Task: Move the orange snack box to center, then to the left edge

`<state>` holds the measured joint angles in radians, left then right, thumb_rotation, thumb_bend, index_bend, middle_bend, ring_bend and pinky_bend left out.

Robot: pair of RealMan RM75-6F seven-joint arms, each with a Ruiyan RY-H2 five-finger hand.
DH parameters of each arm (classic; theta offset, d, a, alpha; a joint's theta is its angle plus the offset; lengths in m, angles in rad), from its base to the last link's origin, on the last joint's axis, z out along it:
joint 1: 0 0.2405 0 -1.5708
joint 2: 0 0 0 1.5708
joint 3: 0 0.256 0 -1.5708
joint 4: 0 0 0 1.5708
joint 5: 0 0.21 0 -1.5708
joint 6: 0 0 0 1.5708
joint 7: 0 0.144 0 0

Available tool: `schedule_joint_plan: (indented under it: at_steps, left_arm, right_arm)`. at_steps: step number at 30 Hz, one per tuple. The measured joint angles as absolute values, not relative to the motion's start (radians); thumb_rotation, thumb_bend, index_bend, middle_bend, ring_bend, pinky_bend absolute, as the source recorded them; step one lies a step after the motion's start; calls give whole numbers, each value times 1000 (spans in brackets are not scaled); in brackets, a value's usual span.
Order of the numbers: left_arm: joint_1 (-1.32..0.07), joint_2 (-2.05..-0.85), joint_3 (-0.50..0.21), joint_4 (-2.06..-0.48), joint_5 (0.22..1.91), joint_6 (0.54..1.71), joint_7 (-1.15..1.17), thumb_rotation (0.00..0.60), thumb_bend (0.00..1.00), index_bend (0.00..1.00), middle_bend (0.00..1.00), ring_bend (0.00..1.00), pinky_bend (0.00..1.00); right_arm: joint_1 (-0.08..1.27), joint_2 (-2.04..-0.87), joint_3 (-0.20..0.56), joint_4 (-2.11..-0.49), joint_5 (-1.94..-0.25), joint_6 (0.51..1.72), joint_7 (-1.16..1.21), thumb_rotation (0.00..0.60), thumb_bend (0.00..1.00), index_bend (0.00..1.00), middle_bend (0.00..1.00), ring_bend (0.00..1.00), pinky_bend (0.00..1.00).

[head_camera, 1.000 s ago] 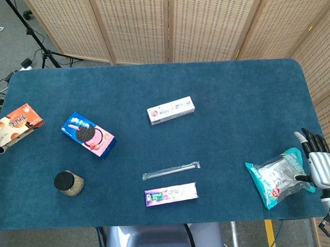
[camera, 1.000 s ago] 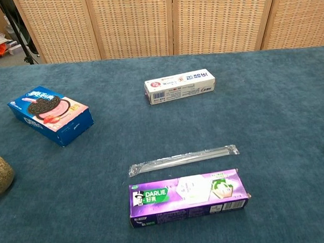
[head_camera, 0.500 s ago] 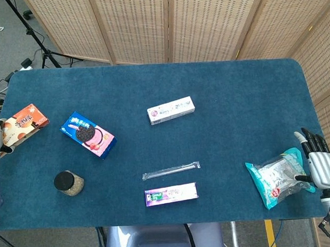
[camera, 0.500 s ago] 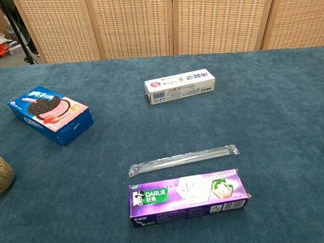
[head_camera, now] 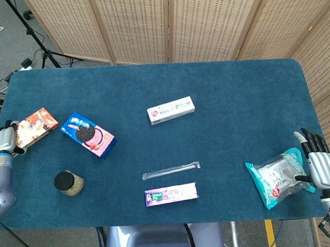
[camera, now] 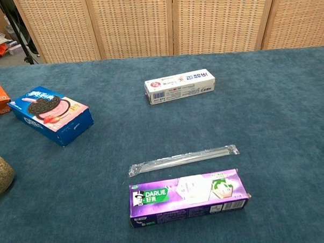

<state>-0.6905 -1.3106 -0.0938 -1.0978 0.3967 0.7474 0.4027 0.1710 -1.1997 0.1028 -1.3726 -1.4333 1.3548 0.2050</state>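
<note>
**Open middle, crowded left side**

The bench [head_camera: 235, 92] lies bare across its far strip and most of its right half. At the centre stands a white box [head_camera: 171, 110], with open cloth between it and the thin wrapped stick [head_camera: 171, 170] and purple box [head_camera: 171, 194] nearer. On the left, a blue cookie box [head_camera: 88, 133] sits just beside the orange snack box [head_camera: 35, 126], blocking the direct way rightward. A dark-lidded jar [head_camera: 68, 183] stands nearer. A teal bag [head_camera: 277, 178] occupies the near right corner.
</note>
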Motion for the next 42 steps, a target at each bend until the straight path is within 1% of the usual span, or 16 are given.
schedule_joint_plan:
  at_steps: [2,5,7,11,15,19,22,25,29,32,36,42]
  left_arm:
    - [-688,-1309,-99,-1100,406,748,399,600,239,156,0,4,8]
    - [-685,-1305,-110,-1106,424,756,387,600,184,91,0,0,0]
    - [-682,-1303,-117,-1112,431,758,379,600,150,68,0,0,0]
    - [-680,-1293,-121,-1124,448,753,378,600,107,56,0,0,0]
    - [-679,-1285,-125,-1136,458,760,380,600,93,54,0,0,0]
    - [-675,-1277,-142,-1149,466,772,363,600,111,54,0,0,0]
    - [-671,-1267,-165,-1166,487,791,329,600,161,56,0,0,0]
    - [-663,-1249,-192,-1196,537,819,282,600,233,80,0,0,0]
    - [-647,-1207,-228,-1275,634,876,218,600,263,98,0,0,0]
    - [-632,-1171,-236,-1355,706,924,199,600,265,98,0,0,0]
    - [-602,-1125,-221,-1477,804,1000,209,600,265,99,0,0,0]
    - [-523,-1090,-161,-1662,946,1167,252,600,263,100,0,0,0]
  right_arm:
    - [171,-1201,103,-1371,-1434,1356,207,600,0,0,0,0,0]
    - [171,-1202,103,-1371,-1436,1358,208,600,0,0,0,0,0]
    - [171,-1202,103,-1371,-1437,1360,208,600,0,0,0,0,0]
    - [170,-1201,102,-1374,-1441,1365,209,600,0,0,0,0,0]
    - [169,-1200,103,-1375,-1439,1366,210,600,0,0,0,0,0]
    - [169,-1200,103,-1375,-1439,1363,211,600,0,0,0,0,0]
    - [170,-1200,102,-1376,-1441,1362,211,600,0,0,0,0,0]
    - [171,-1198,100,-1378,-1439,1357,209,600,1,0,0,0,0]
    - [172,-1195,98,-1385,-1437,1349,205,600,2,0,0,0,0]
    - [173,-1194,97,-1389,-1437,1349,197,600,2,0,0,0,0]
    - [172,-1188,95,-1398,-1436,1345,188,600,2,0,0,0,0]
    - [173,-1181,90,-1412,-1437,1339,169,600,2,0,0,0,0]
